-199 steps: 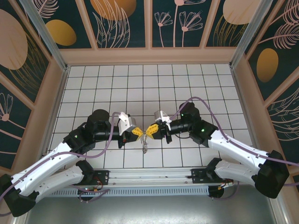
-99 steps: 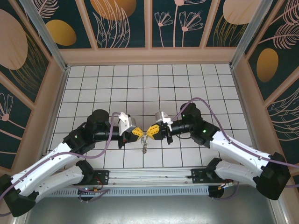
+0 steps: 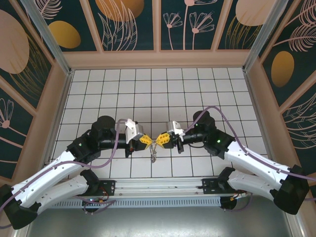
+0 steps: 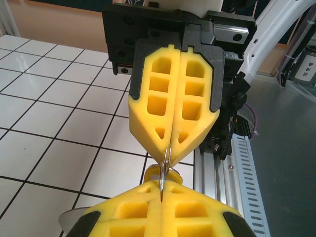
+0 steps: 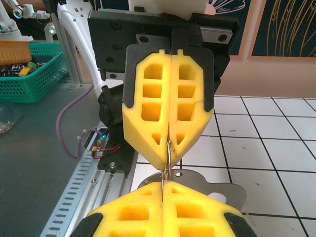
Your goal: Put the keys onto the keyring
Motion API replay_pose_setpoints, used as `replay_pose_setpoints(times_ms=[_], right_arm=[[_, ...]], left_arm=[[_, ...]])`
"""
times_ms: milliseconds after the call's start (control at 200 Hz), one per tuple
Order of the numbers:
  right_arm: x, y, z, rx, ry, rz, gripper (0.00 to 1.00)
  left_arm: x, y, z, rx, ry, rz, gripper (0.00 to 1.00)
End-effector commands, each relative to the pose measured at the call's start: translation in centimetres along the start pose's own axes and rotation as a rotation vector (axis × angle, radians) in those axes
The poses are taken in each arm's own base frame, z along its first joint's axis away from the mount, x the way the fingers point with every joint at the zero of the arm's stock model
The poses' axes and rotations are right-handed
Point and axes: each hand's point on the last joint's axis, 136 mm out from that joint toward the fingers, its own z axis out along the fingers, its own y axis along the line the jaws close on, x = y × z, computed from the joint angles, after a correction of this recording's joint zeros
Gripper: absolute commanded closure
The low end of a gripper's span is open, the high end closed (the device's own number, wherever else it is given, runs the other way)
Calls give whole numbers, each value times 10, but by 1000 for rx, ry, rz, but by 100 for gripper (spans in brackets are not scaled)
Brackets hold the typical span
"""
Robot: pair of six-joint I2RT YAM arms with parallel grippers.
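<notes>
**Left gripper point(image 3: 148, 140) and right gripper point(image 3: 160, 139) both clamped on the keyring point(image 3: 154, 143)**

The two grippers met nose to nose, one on each side of the keyring. Each had its yellow fingers pressed flat together, with the thin wire caught in the seam at the very tips. Seen from above, the left gripper came at the keyring from the left and the right gripper from the right. Their tips were close but not quite touching, and only a short bit of wire showed between them.

In the left wrist view, the left gripper's own fingers point(image 4: 148, 212) sat below the keyring point(image 4: 167, 159). The right gripper point(image 4: 169, 146) was just above it, and the wire loop ran upright from one closed seam into the other. The right wrist view showed the mirror of this. The right gripper's fingers point(image 5: 148, 212) were under the keyring point(image 5: 168, 157) and the left gripper point(image 5: 168, 143) faced it from above. Both pairs of fingers were closed on the wire.

The keys point(image 3: 153, 156) hung in a small silvery bunch straight down from the keyring, clear of both sets of fingers. They hung over the white tiled floor point(image 3: 148, 89), on the side of the keyring nearest the metal rail point(image 3: 158, 186). In the right wrist view a flat grey metal piece point(image 5: 217, 190) lay just beneath the keyring, but the fingers hid too much of it to tell what it was.
</notes>
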Motion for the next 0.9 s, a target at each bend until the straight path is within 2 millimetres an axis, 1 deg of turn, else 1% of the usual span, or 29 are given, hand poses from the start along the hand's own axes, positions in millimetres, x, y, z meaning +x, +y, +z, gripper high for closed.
replay_pose_setpoints(times_ms=[0, 100, 260, 535, 896], right_arm=[[-4, 5, -1, 35, -27, -92, 100], [-7, 3, -3, 72, -36, -121, 100], [-4, 0, 0, 90, -20, -128, 100], [-4, 3, 4, 144, -8, -200, 100], [-3, 7, 3, 172, -7, -222, 100]], left_arm=[[-24, -5, -5, 15, -64, 64, 100], [-24, -6, -5, 16, -66, 64, 100], [-24, -6, -5, 19, -66, 64, 100], [-26, -7, -6, 21, -75, 65, 100], [-27, -7, -7, 13, -79, 67, 100]])
